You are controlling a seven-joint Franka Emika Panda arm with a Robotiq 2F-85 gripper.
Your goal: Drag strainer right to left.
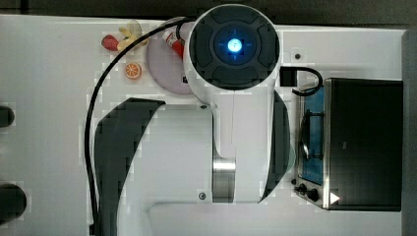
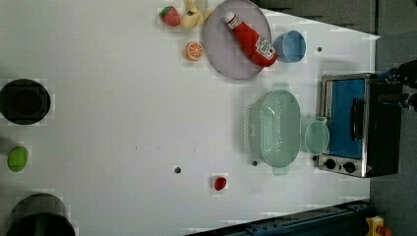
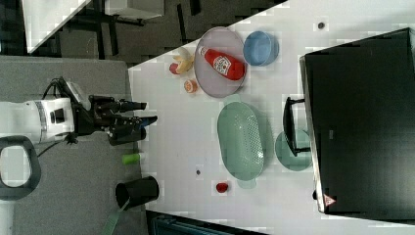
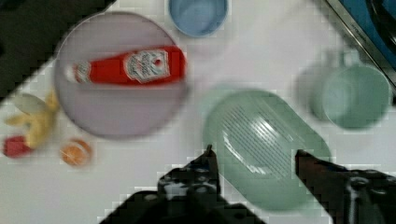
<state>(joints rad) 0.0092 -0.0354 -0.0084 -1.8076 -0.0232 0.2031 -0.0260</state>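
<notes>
The pale mint-green oval plastic strainer (image 2: pixel 274 129) lies flat on the white worktop (image 2: pixel 123 108), untouched. In the left view it sits just beside the round mint-green cup with a handle (image 2: pixel 316 137), which stands between it and the steel toaster oven with a blue window (image 2: pixel 358 125). A grey round plate (image 2: pixel 237 39) carrying a red ketchup bottle (image 2: pixel 251 40) lies above it in the left view, with a small blue bowl (image 2: pixel 290 46) next to the plate. A small red fruit (image 2: pixel 220 183) lies below the strainer in the left view, well clear of the rim.

The black gripper (image 3: pixel 139 120) hangs high above the worktop with nothing between its fingers; in the wrist view the gripper (image 4: pixel 256 156) has its jaws standing moderately wide, straddling one end of the strainer (image 4: pixel 264 144) from well above.

The task looks to be at its very start: the approach step, with no contact made. The next move probably calls for a descent onto the strainer, either catching the rim between the fingers or setting a fingertip inside the basket wall, then a steady pull across the open worktop. The shallow, light plastic may skid or tip if pressed off-centre, and the cup so near the rim could be nudged on the way down.
</notes>
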